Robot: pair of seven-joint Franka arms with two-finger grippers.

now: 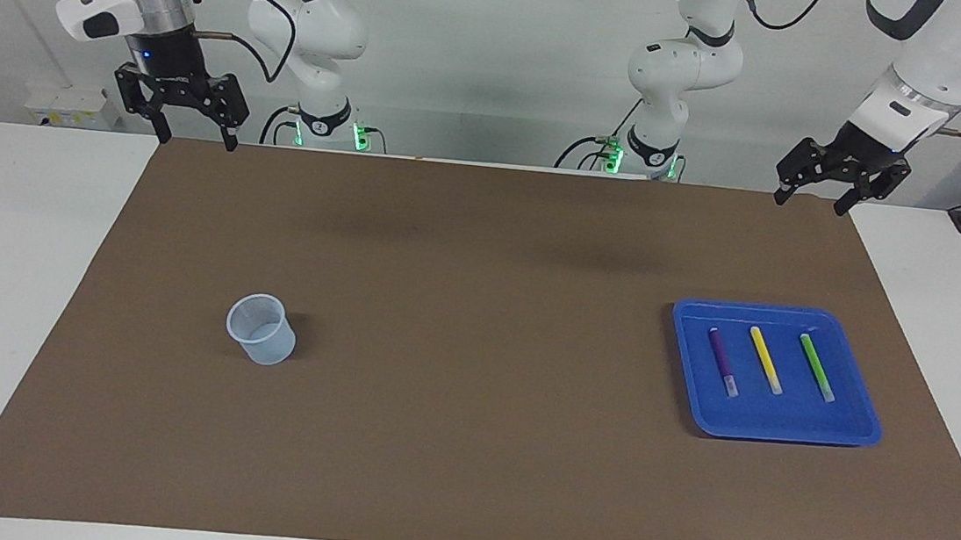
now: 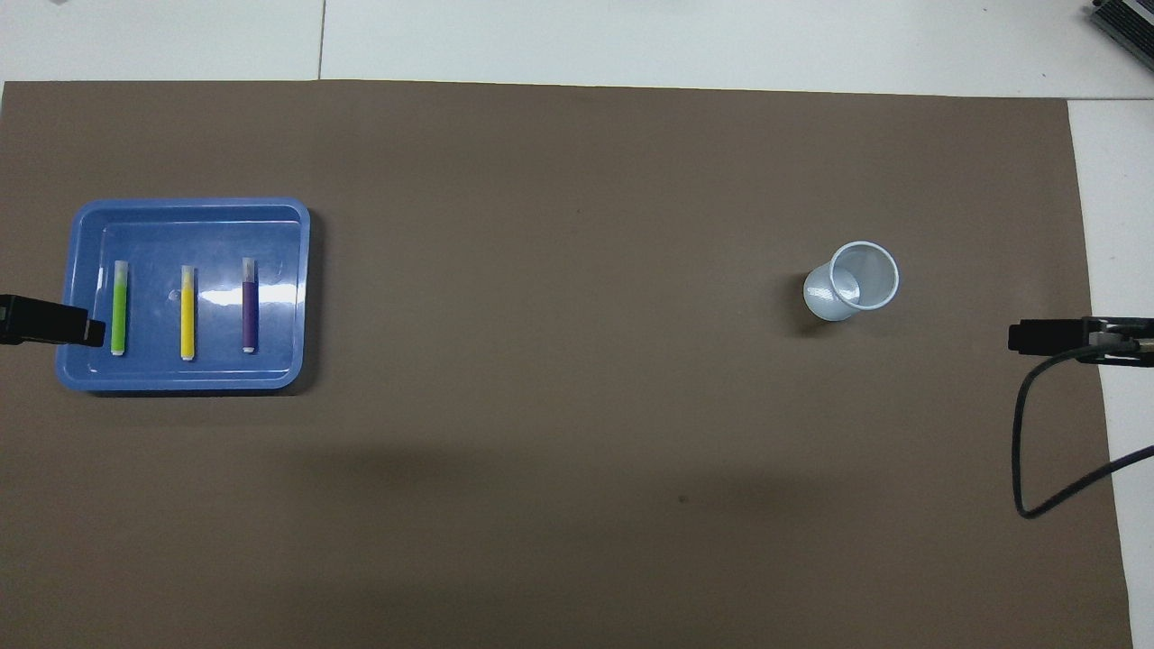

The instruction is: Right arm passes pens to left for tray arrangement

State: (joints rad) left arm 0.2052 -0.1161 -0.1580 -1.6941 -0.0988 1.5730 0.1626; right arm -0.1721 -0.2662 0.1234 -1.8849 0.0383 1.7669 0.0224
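On the tray [image 1: 857, 430], three pens [image 1: 765, 358], facing view alone shows left gripper [image 1: 812, 199], right gripper [image 1: 190, 139] apparently spread.

Only the cup [image 1: 261, 329] and the tray [image 1: 860, 404] stand on the mat [image 1: 464, 445], well apart.

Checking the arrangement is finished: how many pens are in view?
3, all lying side by side in the blue tray: purple pen, yellow pen between, green pen. None visible elsewhere.
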